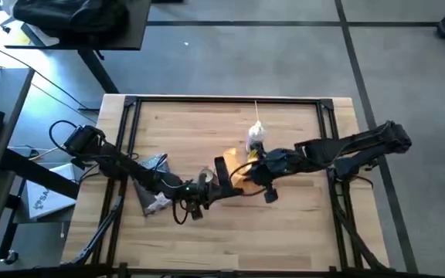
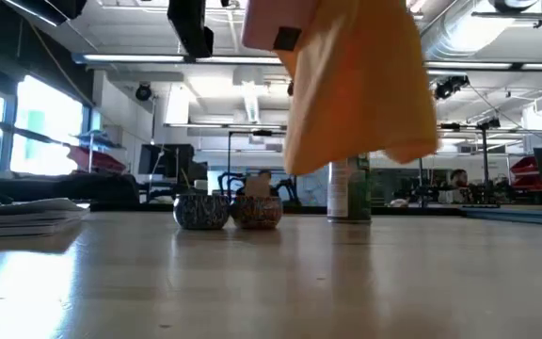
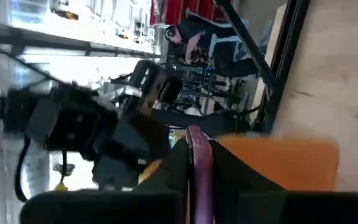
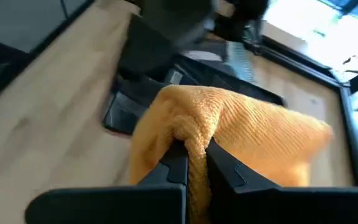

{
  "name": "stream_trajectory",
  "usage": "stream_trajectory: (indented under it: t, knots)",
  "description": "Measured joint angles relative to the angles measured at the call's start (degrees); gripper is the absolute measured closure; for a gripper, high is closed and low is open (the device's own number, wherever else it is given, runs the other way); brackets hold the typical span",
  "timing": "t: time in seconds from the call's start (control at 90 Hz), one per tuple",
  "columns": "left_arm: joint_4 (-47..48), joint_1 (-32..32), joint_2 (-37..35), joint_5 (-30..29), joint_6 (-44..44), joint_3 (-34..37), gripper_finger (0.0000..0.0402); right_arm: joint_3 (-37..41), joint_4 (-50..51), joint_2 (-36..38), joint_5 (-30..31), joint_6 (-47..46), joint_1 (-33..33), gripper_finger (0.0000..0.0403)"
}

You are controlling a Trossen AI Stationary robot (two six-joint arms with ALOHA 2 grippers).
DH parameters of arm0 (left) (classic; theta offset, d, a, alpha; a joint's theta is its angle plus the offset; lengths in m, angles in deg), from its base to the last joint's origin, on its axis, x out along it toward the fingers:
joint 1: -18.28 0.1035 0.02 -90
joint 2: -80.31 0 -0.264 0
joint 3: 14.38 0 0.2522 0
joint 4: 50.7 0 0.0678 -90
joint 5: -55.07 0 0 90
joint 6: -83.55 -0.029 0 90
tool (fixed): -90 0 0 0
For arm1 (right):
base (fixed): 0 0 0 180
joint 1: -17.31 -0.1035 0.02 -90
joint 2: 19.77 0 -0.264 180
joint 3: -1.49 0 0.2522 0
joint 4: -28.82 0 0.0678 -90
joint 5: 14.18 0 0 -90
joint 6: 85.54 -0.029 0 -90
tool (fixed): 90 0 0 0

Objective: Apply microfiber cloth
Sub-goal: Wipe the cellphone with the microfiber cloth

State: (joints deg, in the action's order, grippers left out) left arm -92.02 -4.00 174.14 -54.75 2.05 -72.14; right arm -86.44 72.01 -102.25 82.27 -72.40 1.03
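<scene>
Above table | right tool (image 4: 194, 163) pinches microfiber cloth (image 4: 241, 134) | low view: cloth hangs

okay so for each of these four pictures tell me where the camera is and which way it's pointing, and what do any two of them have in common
High view: overhead, straight down on the table; both arms show, the left gripper and right gripper meeting at centre.
Low view: table height, looking across at two tins; the microfiber cloth hangs from above.
Left wrist view: on the left arm, facing the right arm; own jaws clamp a thin pink object.
Right wrist view: on the right arm; own jaws pinch the cloth.
Shared: the cloth appears in all four.
</scene>
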Motion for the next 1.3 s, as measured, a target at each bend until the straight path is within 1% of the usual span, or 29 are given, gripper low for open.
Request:
stream_trajectory:
  t: [0.144, 0.311, 0.4, 0.478, 0.533, 0.633, 0.7, 0.767, 0.844, 0.911, 1.022, 1.133, 1.233, 1.3]
  knots:
    - [0.69, 0.79, 0.10, 0.88, 2.60, 0.09, 0.0389, 0.00, -1.70, -1.09, -2.10, -0.90, -2.07, 0.0403]
    - [0.21, 2.46, 0.10, 0.09, 6.14, 0.10, 0.0389, -0.02, -4.04, -1.07, -4.45, -2.55, -3.69, 0.0403]
    - [0.80, 3.74, 0.05, 0.62, 12.29, 0.04, 0.0389, -0.02, -4.37, -1.02, -8.36, -3.21, -4.36, 0.0403]
    - [2.92, 4.79, 0.05, 2.89, 20.70, 0.04, 0.0389, -0.02, -2.61, 0.03, -8.31, -5.36, -5.48, 0.0403]
    - [4.42, 5.44, 0.05, 4.36, 25.98, 0.04, 0.0389, 0.00, 1.00, 1.91, -4.73, -7.20, -6.46, 0.0403]
    - [4.95, 5.99, 0.05, 4.80, 33.47, 0.04, 0.0389, -0.07, 10.53, 5.70, 6.74, -12.68, -8.90, 0.0403]
    - [4.18, 6.55, 0.05, 4.97, 38.46, 0.04, 0.0389, -0.05, 17.19, 7.24, 12.78, -18.04, -10.22, 0.0403]
    - [1.99, 7.24, 0.05, 5.11, 43.38, 0.04, 0.0389, 0.00, 21.95, 8.02, 16.00, -23.51, -11.01, 0.0403]
    - [-1.27, 8.33, 0.01, 5.03, 47.92, 0.04, 0.0389, 0.01, 24.31, 7.87, 18.39, -28.07, -11.72, 0.0403]
    - [-3.90, 9.58, 0.01, 5.19, 53.51, 0.04, 0.0389, 1.08, 21.68, 6.82, 21.20, -28.98, -12.00, 0.0403]
    - [-7.24, 12.34, 0.01, 6.21, 65.96, 0.04, 0.0389, 3.66, 15.60, 5.16, 30.10, -26.94, -12.06, 0.0403]
    - [-8.29, 14.96, 0.01, 8.99, 78.67, 0.04, 0.0389, 5.31, 11.17, 4.79, 37.47, -23.63, -12.03, 0.0403]
    - [-11.26, 16.72, 0.01, 12.28, 83.98, 0.18, 0.0389, 5.72, 7.85, 4.76, 44.37, -22.23, -12.52, 0.0403]
    - [-15.08, 17.39, 0.01, 14.05, 85.39, 1.00, 0.0389, 5.72, 6.67, 4.79, 45.60, -22.85, -12.72, 0.0403]
